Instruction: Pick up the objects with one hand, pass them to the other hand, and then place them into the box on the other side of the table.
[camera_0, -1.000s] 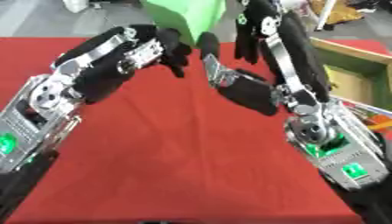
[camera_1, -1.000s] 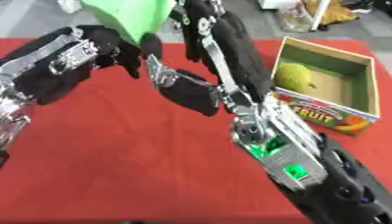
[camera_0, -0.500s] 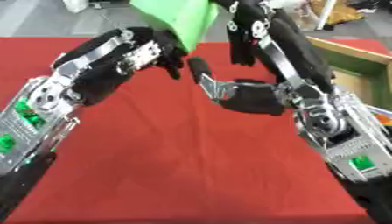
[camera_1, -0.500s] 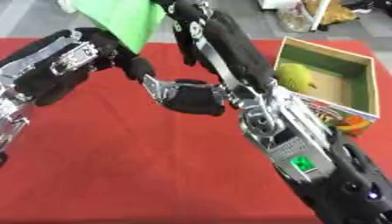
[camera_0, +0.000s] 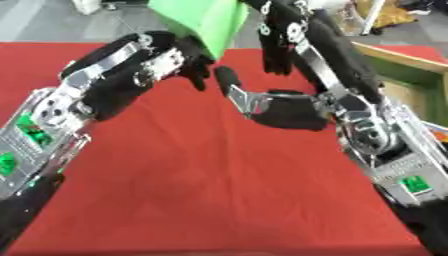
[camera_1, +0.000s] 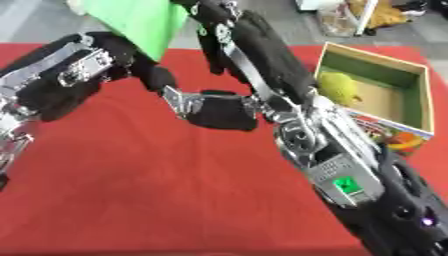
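A bright green box-shaped object (camera_0: 206, 20) hangs above the table's far middle. My left hand (camera_0: 162, 62) comes in from the left, its fingers curled round the object's lower edge. Facing it, my right hand (camera_0: 289, 107) has its palm just right of the left hand. The right thumb sticks out toward the left hand, and the fingers (camera_0: 280, 42) reach up along the object's right side without wrapping it. A cardboard box (camera_1: 376, 56) with green inner walls stands at the right edge, and a yellow-green lumpy thing (camera_1: 337, 87) lies inside it.
A red cloth (camera_1: 131, 190) covers the table. The box's front wall (camera_1: 394, 137) carries a colourful print. Floor and some clutter show beyond the far edge. Both forearms cross the near part of the table.
The green object has shifted slightly left with my left hand. My right thumb has swung lower, still pointing toward the left hand, while its palm has stayed almost in place.
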